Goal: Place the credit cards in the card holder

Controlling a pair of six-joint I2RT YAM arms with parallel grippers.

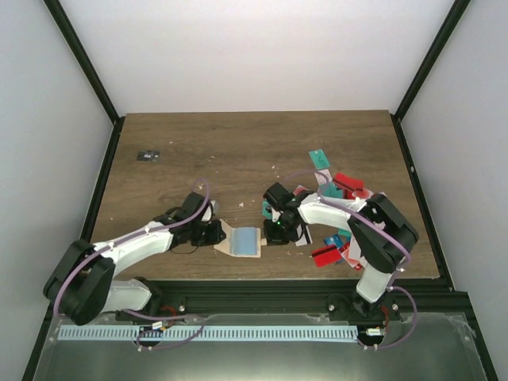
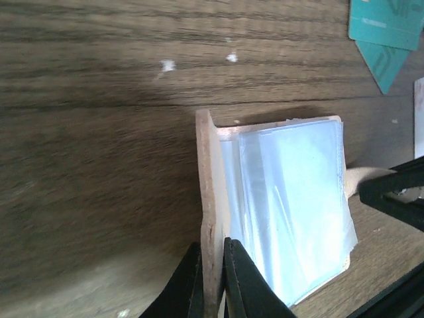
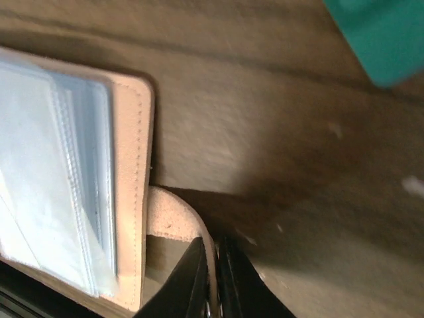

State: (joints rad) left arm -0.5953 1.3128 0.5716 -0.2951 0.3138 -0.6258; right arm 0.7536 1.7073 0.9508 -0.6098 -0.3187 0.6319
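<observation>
The card holder (image 1: 244, 241) lay open on the bench (image 1: 238, 151) between the arms, left jaws pinching its raised cover, right jaws its snap tab (image 3: 173, 224). The credit cards (image 1: 343, 183) lay scattered rightward, nearer the right arm.

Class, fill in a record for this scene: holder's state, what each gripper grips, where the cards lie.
card holder: open on the table, clear sleeves up, seemingly empty
left gripper: shut on the holder's raised cover edge
right gripper: shut on the snap tab
credit cards: loose heap on the table's right side
</observation>
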